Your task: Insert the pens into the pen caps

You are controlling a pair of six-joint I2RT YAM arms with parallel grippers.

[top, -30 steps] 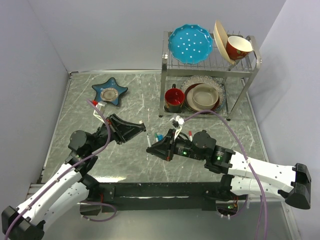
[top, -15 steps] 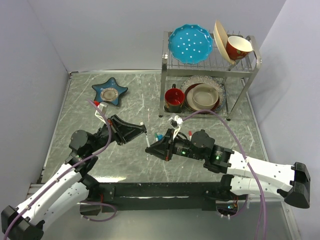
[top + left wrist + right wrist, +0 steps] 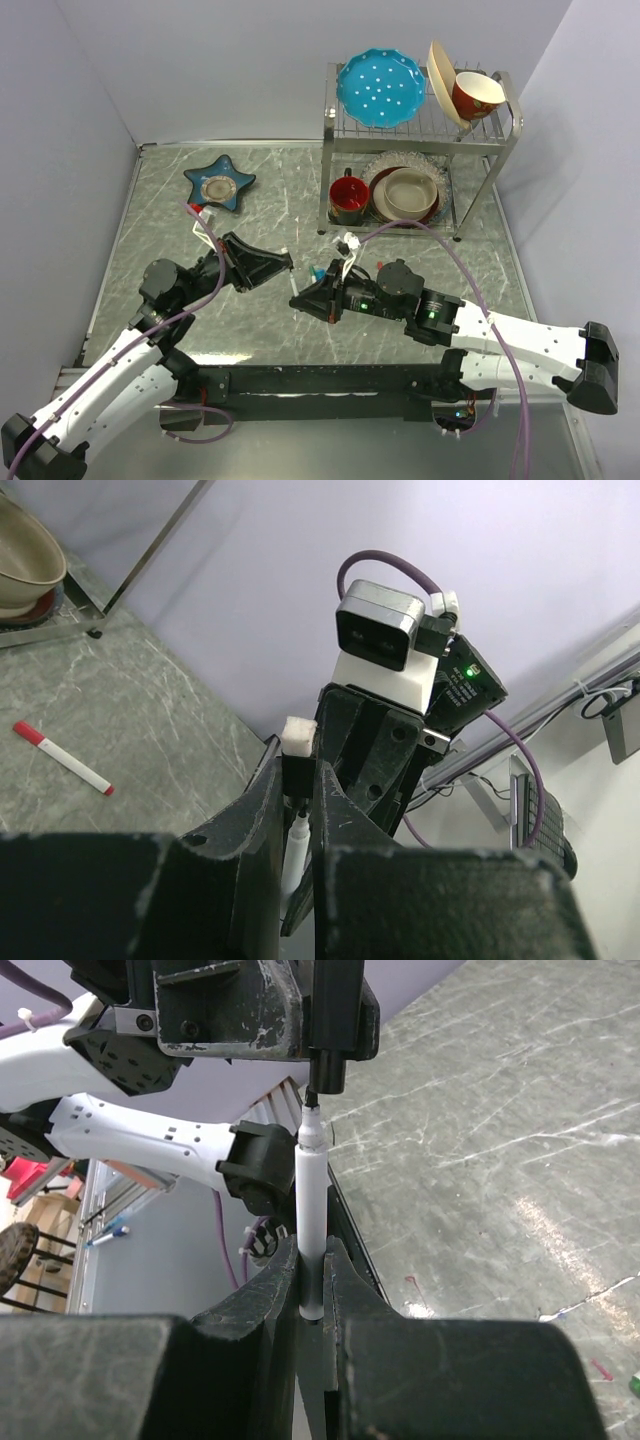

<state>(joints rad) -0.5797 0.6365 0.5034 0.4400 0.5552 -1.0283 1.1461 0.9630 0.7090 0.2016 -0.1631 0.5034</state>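
Left gripper (image 3: 286,262): clamped on black cap (image 3: 325,1070), near side of rack (image 3: 327,175), mouth offered toward pen.
Right gripper (image 3: 297,299): clenched on white pen (image 3: 311,1210), aimed capward.
Status: we judge tip at mouth, unseated.

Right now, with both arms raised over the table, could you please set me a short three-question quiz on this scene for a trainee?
1. True or false: the right gripper is shut on a white pen.
2. The black pen cap is held by: A) the left gripper; B) the right gripper; C) neither gripper.
3. Fill in: the loose pen lying on the table has ___ ends.

Key: 1 true; 2 A; 3 red.
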